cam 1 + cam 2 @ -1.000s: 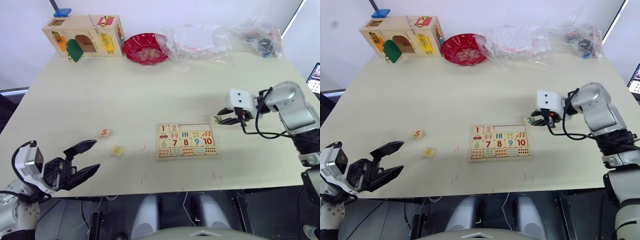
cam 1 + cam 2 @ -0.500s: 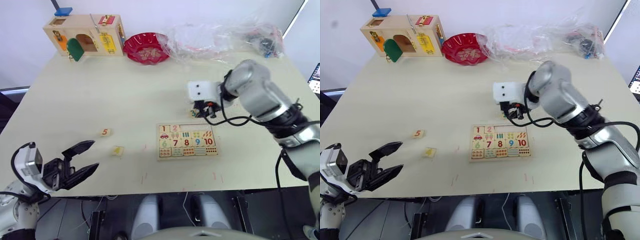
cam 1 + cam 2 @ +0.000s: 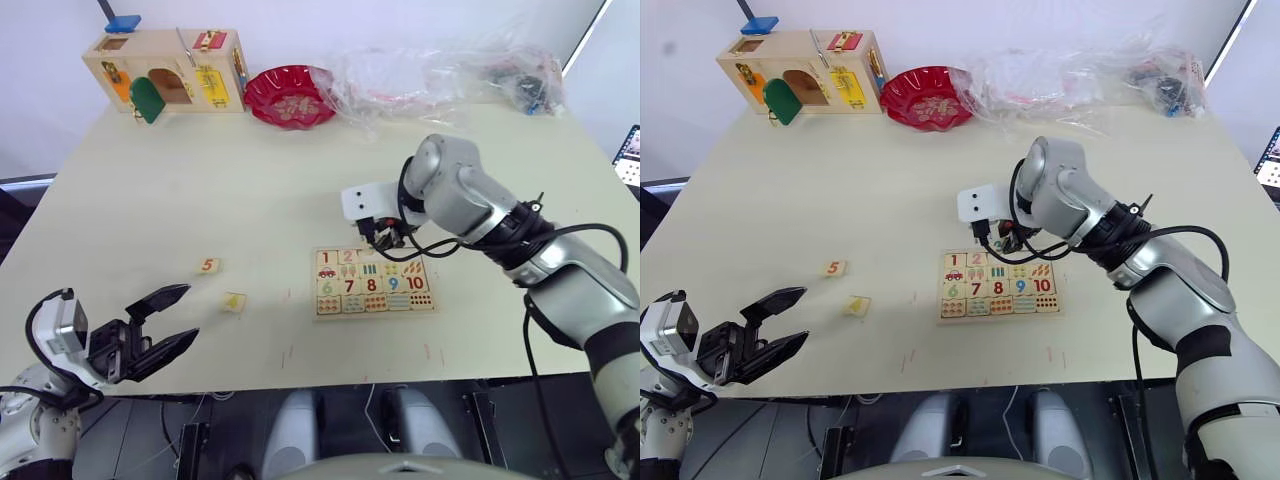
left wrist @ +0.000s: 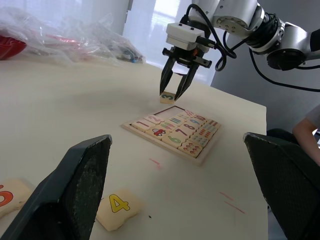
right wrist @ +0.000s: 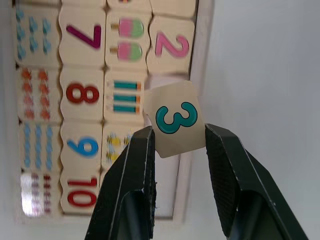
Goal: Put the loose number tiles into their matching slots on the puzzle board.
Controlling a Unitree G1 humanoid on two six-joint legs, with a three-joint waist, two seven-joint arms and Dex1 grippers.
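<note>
a: which step is this?

b: the third tile is being placed. the right hand (image 5: pixel 175 150) pinches the small square pale-wood tile with a teal-green 3 (image 5: pixel 175 120) between its two black fingers and holds it in the air over the far edge of the small rectangular pale-wood puzzle board with a raised rim (image 3: pixel 374 281), just above the top row.

a: and what does the next move call for?

b: my judgement: line the tile up square with the bare recess next to the 2 (image 5: pixel 171 45), lower it flat, then let go. it sits a little tilted in the grip, so it may catch on the rim or on the neighbouring tile.

a: how many tiles are already in that row?

b: two, the 1 (image 3: pixel 327 257) and the 2. three bare slots (image 3: pixel 388 254) are left.

a: loose tiles?

b: three counted: the 3 in the grip, plus two lying on the pale tabletop (image 3: pixel 250 180) well apart from the board, the tile with an orange-red 5 (image 3: pixel 208 266) and the tile with a yellow 4 (image 3: pixel 233 301), near each other.

a: the other hand?

b: the left hand (image 3: pixel 165 322) hovers near the tabletop's front edge with its fingers spread, holding nothing, close to the 4.

a: so progress?

b: two of five seated, one in transit, two waiting.
</note>
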